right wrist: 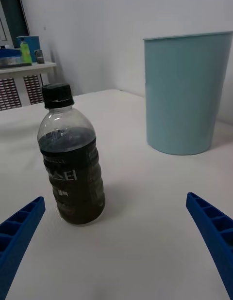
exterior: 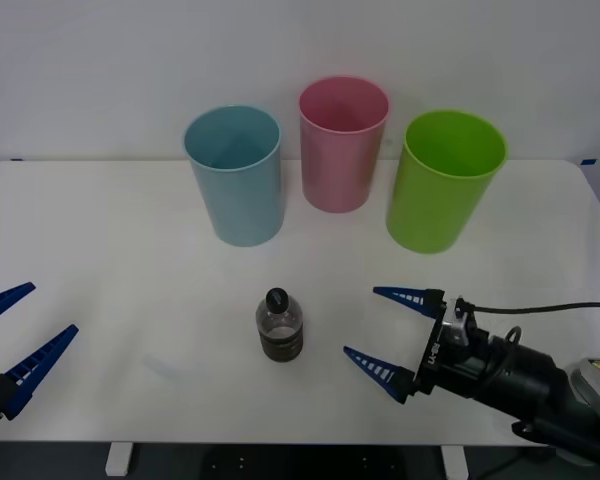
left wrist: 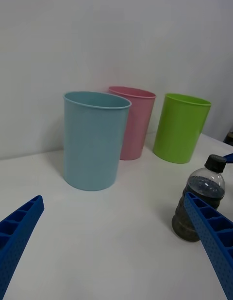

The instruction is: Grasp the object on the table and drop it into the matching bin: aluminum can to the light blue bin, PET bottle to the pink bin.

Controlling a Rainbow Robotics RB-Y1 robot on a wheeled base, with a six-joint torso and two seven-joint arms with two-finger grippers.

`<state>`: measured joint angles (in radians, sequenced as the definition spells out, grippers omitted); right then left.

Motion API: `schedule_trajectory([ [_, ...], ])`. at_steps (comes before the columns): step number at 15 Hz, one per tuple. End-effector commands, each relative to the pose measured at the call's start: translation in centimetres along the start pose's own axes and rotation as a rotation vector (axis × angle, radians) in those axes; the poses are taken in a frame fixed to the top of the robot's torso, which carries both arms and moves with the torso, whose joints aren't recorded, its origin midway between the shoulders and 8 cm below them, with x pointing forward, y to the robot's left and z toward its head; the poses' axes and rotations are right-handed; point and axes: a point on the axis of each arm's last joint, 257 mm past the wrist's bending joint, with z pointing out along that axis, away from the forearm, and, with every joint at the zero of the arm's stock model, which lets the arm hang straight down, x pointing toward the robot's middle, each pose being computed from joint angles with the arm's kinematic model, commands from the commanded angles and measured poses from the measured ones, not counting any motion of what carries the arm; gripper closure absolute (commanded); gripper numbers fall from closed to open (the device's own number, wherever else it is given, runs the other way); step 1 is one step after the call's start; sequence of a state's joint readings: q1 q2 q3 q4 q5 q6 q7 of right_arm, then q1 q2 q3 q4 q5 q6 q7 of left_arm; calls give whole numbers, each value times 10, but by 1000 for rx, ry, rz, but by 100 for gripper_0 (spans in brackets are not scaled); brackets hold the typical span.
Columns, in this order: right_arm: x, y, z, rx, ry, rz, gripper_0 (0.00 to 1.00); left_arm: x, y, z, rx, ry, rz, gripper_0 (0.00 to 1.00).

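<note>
Currently PET bottle (exterior: 279,326) upright on surface (exterior: 100,260), just left of right claw (exterior: 390,332): wide open, empty, nearer than open, empty left claw (exterior: 18,332).

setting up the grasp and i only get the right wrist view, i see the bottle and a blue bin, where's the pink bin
Observer: The pink bin stands toward the back of the table, between the light blue bin and a lime green bin, set a little farther back than both.
Operator: is the left arm anywhere near the bottle
Observer: No. The left end effector is open near the table's front left edge, well apart from the PET bottle.
Operator: am i lined up on it
Observer: In the front view the right end effector is open on the bottle's right, fingers pointing toward it, not yet around it.
</note>
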<state>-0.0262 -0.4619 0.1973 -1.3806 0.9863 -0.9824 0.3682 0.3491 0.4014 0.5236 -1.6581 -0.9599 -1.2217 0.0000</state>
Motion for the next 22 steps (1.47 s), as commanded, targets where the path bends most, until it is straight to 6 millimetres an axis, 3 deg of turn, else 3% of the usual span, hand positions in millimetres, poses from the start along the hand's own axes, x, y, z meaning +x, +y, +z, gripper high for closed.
schedule_trajectory([
  [1,6,8,18,-7,15,-11,0,0,0,0,0,0,0,0],
  [5,9,21,43,-14,23,-23,0,0,0,0,0,0,0,0],
  [14,21,50,81,-25,51,-52,0,0,0,0,0,0,0,0],
  [22,25,58,116,13,86,-78,0,0,0,0,0,0,0,0],
])
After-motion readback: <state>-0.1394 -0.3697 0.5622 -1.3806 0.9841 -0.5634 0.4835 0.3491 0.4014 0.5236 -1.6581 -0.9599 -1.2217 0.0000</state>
